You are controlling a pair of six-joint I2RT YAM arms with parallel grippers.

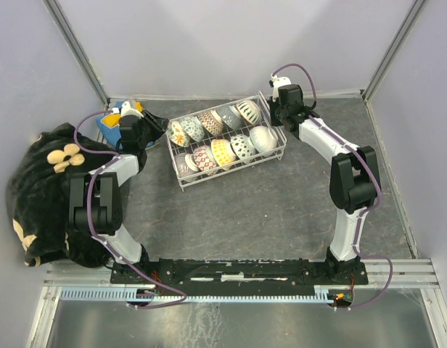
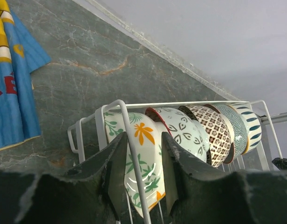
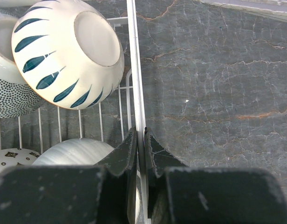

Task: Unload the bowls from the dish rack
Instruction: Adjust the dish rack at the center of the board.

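While right tool [image 3: 140,134] clamps dish rack [image 3: 134,70] rim, left tool [image 2: 143,136] closes around rim wire by floral bowl [image 2: 151,164].

Right gripper [image 3: 140,138] is reaching in from the bottom edge, dark fingers [image 3: 127,151] pinching a thin gap, with the white rim wire of the dish rack [image 3: 134,70] running straight up between them. Inside the rack, left of the wire, a white bowl with dark teal leaf strokes [image 3: 69,51] is lying on its side, foot ring facing the camera. A dotted bowl [image 3: 8,93] is sitting behind it at the left edge. A pale ribbed bowl [image 3: 73,149] is showing just beside the left finger. Grey veined table [image 3: 218,93] is filling the right half.
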